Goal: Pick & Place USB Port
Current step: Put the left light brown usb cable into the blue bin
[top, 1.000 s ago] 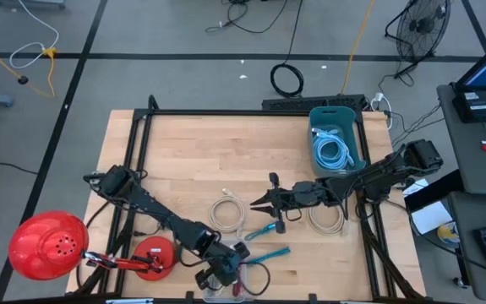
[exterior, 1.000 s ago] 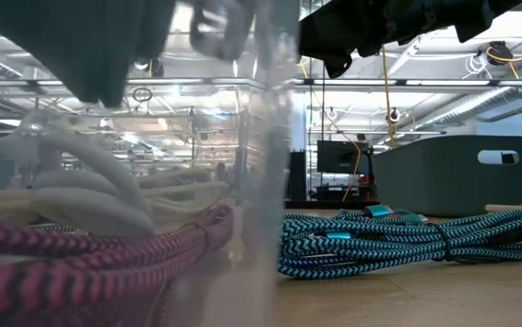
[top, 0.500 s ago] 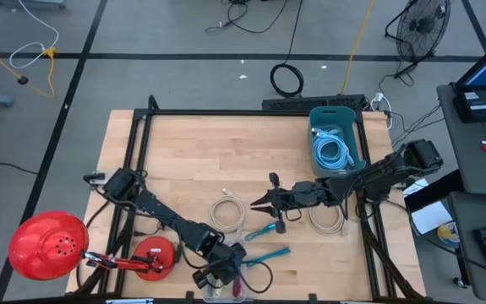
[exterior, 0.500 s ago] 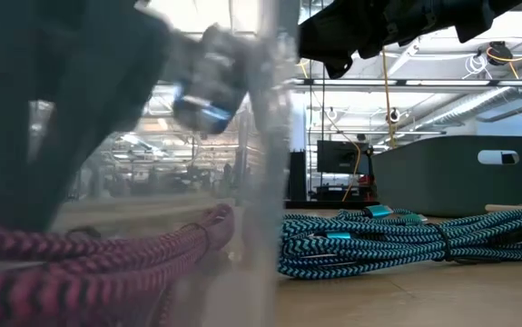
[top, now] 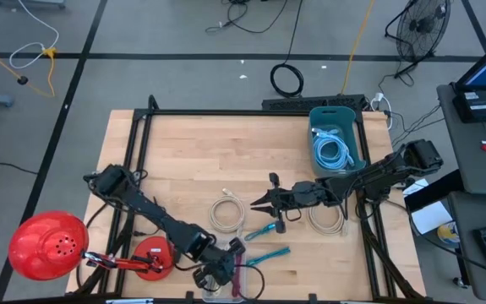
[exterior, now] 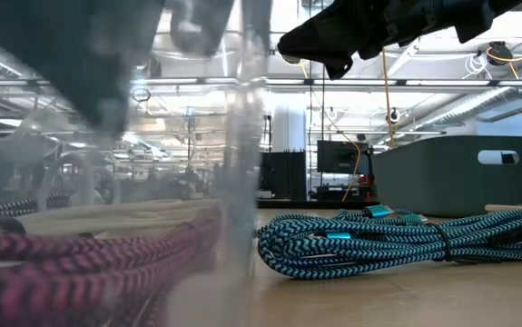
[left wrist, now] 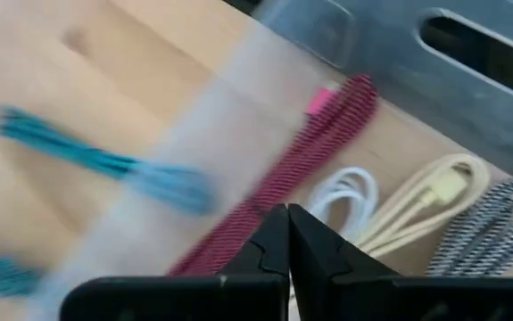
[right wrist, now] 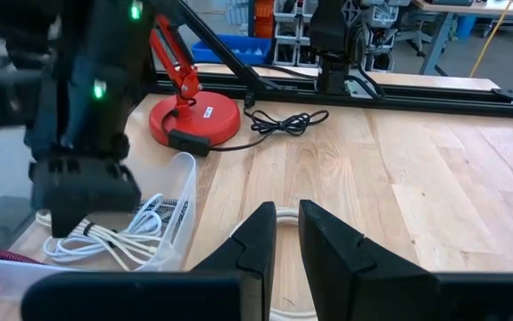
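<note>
Wooden bench [top: 192, 152] with black frame, grey floor around it. Landmark: clear bin [top: 223, 283] at the bench's near edge, holding pink braided cable [left wrist: 301, 165], white cable [left wrist: 350, 192], beige cable [left wrist: 434, 192] and a black-and-white braided one [left wrist: 497, 218].

Left hand [top: 217, 272] sits right over the clear bin, fingers [left wrist: 269, 245] pressed together, nothing held; from its wrist view the tips hang just above the pink cable, contact can't be told. Left arm runs from the bin back toward the bench's left side.

Right hand [top: 259, 203] is well behind the bin, mid-bench, above the surface, fingers [right wrist: 256, 236] a narrow gap apart and nothing seen between them; whether they grip anything I can't tell.

Teal braided cable [top: 268, 252] lies on the bench just right of the bin, coiled and flat in the low view [exterior: 379, 245]. Cream coil [top: 226, 213] lies behind the bin, under and beside the right hand. Another cream coil [top: 325, 218] is farther right of that. Grey tub [top: 317, 116] sits far behind the bin at the bench's right rear, light blue cable [top: 331, 152] inside.

Red lamp base [top: 154, 256] sits left of the bin; its red shade [top: 46, 245] hangs off the bench's left edge.
</note>
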`<state>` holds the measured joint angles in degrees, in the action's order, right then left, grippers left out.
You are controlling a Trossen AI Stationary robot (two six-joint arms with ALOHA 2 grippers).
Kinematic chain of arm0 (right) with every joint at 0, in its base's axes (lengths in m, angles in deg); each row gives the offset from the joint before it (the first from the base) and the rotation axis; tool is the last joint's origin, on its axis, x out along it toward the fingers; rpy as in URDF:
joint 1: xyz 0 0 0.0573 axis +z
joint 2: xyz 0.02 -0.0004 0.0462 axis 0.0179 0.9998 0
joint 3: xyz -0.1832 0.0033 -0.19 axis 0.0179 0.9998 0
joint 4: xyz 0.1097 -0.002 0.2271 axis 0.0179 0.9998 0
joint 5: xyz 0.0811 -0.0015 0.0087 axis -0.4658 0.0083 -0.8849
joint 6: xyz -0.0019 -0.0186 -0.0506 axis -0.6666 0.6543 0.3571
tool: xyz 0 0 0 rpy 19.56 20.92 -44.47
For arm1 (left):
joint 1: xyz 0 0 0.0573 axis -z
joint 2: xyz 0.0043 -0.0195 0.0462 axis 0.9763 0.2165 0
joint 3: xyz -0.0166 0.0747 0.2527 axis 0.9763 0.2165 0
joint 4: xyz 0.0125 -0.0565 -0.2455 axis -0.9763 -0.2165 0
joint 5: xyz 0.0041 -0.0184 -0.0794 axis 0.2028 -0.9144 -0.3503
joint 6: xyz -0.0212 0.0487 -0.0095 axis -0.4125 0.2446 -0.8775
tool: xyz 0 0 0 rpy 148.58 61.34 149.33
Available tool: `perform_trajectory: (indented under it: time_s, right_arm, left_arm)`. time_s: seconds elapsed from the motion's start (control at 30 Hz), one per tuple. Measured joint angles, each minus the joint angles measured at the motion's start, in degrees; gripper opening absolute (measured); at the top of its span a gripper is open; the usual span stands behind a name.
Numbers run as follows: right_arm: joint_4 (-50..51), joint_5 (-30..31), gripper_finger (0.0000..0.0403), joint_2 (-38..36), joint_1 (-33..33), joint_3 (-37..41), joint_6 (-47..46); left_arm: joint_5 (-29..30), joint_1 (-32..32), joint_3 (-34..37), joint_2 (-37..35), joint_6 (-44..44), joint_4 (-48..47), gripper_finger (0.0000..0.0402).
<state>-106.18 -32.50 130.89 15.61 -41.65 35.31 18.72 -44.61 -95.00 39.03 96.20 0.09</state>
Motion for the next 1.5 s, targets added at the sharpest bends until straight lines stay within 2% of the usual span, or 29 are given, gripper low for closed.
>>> perform_trajectory:
  time_s: [0.17,0.27,0.47,0.6,0.67,0.73,0.87,0.97,1.07,1.13,1.27,1.43,1.5]
  right_arm:
    - [0.2,0.0,0.0043,0.0,0.0,0.0,0.0]
    - [0.7,0.0,0.0043,0.0,0.0,0.0,-0.5]
    - [1.7,0.0,0.0043,0.0,0.0,0.0,-0.7]
    - [1.7,0.0,0.0043,0.0,0.0,0.0,-0.8]
    - [2.1,0.0,0.0043,0.0,0.0,0.0,-0.9]
    - [2.2,0.0,0.0043,0.0,0.0,0.0,-0.9]
    - [2.2,0.3,0.0043,0.0,0.0,0.0,-0.9]
    - [2.5,0.3,0.0043,0.0,0.0,0.0,-0.9]
    - [2.6,0.3,0.0043,0.0,0.0,0.0,-0.9]
    - [2.6,0.4,0.0043,0.0,0.0,0.0,-0.9]
    - [2.7,0.4,0.0043,0.0,0.0,0.0,-0.9]
    - [3.1,0.4,0.0043,0.0,-0.1,0.0,-0.9]
    - [3.1,0.3,0.0043,0.0,-0.3,0.0,-1.0]
  left_arm:
    - [9.1,0.0,0.0,-4.5,0.3,-0.7,0.0000]
    - [17.2,-0.2,0.0,-8.4,-2.0,-1.7,0.0000]
    - [31.4,-1.6,0.8,-16.4,-16.0,-9.1,0.0000]
    - [40.5,-3.0,2.9,-20.6,-30.4,-18.3,0.0000]
    - [43.1,-4.1,4.0,-22.0,-38.5,-23.0,0.0000]
    - [43.3,-5.4,5.5,-22.9,-43.6,-26.1,0.0000]
    - [42.7,-8.5,10.5,-23.0,-47.8,-26.7,0.0000]
    - [42.6,-12.1,15.6,-23.1,-50.5,-24.5,0.0000]
    - [41.5,-16.6,21.8,-23.0,-52.4,-18.3,0.0000]
    - [39.1,-19.7,25.4,-23.0,-51.9,-12.7,0.0000]
    - [32.0,-24.6,30.3,-23.1,-45.6,-0.1,0.0005]
    - [24.1,-29.0,30.4,-23.1,-35.7,9.3,0.0009]
    - [17.1,-30.6,29.9,-23.1,-34.5,12.2,0.0014]
